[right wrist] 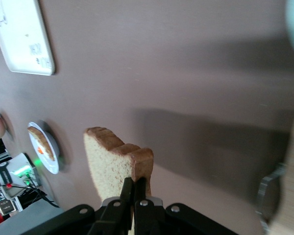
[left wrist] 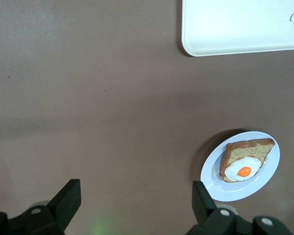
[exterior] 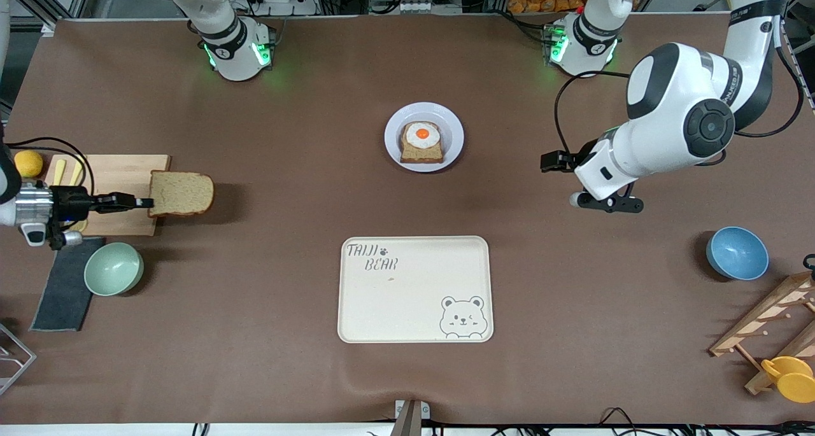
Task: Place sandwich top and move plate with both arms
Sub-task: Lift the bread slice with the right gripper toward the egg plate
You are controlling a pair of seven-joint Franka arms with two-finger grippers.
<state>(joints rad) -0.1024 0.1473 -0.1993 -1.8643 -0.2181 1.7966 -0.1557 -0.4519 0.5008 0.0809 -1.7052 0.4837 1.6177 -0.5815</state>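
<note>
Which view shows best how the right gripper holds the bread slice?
The right wrist view: the right gripper has its fingers pinched shut on the slice's edge, with the slice upright. The front view shows the slice whole, held over the cutting board's edge, but not the pinch. The left wrist view misses it entirely.

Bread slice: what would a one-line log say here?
right gripper: shut on sandwich top, lifted by cutting board | left gripper: open, waiting | plate: holds egg slice
</note>
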